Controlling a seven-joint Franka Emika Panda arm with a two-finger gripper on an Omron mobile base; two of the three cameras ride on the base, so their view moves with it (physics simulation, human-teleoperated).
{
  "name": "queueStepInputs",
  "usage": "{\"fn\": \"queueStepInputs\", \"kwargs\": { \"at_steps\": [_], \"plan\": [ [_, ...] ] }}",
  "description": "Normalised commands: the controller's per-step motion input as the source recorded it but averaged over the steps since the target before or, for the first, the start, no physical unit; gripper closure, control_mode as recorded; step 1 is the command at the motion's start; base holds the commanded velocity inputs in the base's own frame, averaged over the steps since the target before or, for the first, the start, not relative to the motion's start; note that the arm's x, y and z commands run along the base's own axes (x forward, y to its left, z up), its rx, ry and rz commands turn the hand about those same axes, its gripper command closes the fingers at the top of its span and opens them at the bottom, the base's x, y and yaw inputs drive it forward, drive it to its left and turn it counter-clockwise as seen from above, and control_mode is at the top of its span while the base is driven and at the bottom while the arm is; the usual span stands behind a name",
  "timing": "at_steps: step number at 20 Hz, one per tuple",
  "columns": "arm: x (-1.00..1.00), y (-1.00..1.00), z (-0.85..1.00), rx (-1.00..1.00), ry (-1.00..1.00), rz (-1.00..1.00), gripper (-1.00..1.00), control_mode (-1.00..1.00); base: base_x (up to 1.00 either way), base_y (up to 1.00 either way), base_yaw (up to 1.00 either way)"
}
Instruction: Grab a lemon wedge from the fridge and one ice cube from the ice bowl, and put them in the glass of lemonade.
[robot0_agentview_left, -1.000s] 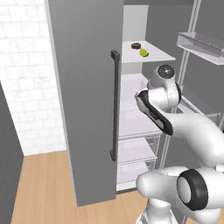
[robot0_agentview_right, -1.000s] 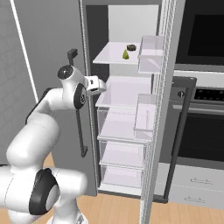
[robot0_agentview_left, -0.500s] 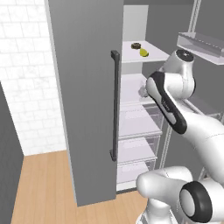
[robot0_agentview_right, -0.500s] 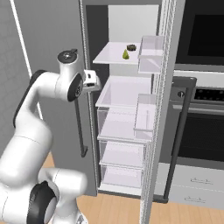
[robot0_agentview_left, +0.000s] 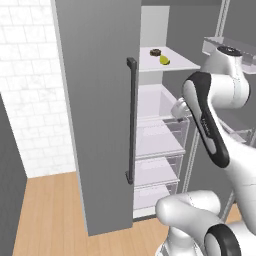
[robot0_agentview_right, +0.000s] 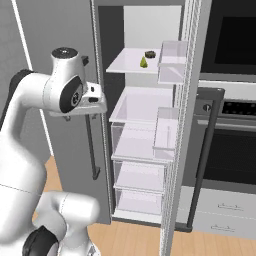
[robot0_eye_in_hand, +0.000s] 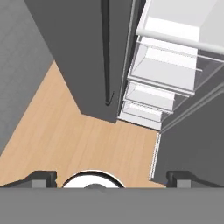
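Inside, the tall grey two-door fridge (robot0_agentview_left: 100, 100) stands with both doors swung open, and the small bright yellow lemon wedge (robot0_agentview_left: 164, 60) lies on its top white shelf (robot0_agentview_right: 131, 63), just at four o'clock from a small dark round object (robot0_agentview_left: 155, 51). Seen in the hand view, the two-finger gripper (robot0_eye_in_hand: 111, 178) has its jaws spread wide with nothing between them, pointing down at the wooden floor (robot0_eye_in_hand: 78, 144).
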Motion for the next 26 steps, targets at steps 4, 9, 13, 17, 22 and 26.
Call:
{"fn": "queueStepInputs", "kwargs": {
  "at_steps": [4,9,13,17,22,26],
  "plan": [
    [-0.85,0.0,-0.53,0.0,0.0,0.0,-1.0,-1.0,0.0,0.0,0.0],
    [-0.26,-0.09,0.01,0.0,0.0,-0.08,-1.0,-1.0,0.0,0.0,0.0],
    [-0.33,0.0,0.13,-0.03,-0.01,-0.1,-1.0,-1.0,0.0,0.0,0.0],
    [-0.04,0.0,0.0,0.0,0.0,-0.08,-1.0,-1.0,0.0,0.0,0.0],
    [0.0,0.0,0.0,0.0,0.0,-0.13,-1.0,-1.0,0.0,0.0,0.0],
    [0.0,0.0,0.0,0.0,0.0,-0.11,-1.0,-1.0,0.0,0.0,0.0]
  ]
}}
